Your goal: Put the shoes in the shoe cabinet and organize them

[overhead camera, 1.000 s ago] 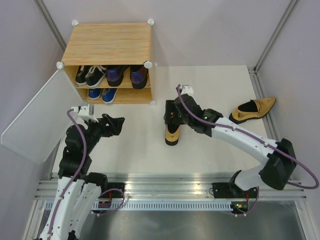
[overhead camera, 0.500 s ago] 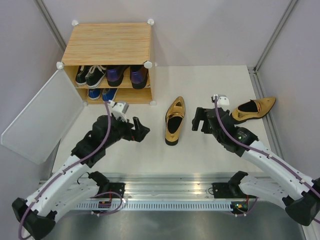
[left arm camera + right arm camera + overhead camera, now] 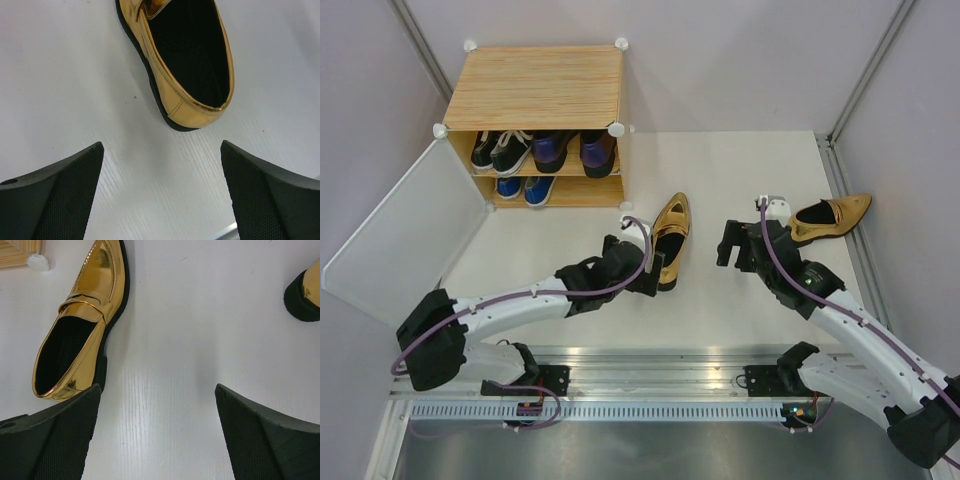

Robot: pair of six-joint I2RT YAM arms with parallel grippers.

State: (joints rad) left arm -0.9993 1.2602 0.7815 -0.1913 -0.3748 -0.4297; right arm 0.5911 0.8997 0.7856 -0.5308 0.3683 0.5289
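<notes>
1. Top: the boxy light wood-grain shoe cabinet (image 3: pixel 540 90) stands far left. A shiny gold pointed shoe (image 3: pixel 670 238) lies mid-table, and a second gold shoe (image 3: pixel 828 218) lies to the right.
2. Left wrist: the left gripper (image 3: pixel 161 150) is spread and empty, near the first shoe's heel.
3. Right wrist: the right gripper (image 3: pixel 157 390) is spread and empty, with that shoe to its left.

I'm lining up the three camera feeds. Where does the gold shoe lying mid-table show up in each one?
Top external: gold shoe at centre, toe pointing away from the arms.
Left wrist: gold shoe at top centre, heel nearest the camera.
Right wrist: gold shoe at left, toe toward the top.
Shared landmark: the white table under it, seen in all three views.
</notes>
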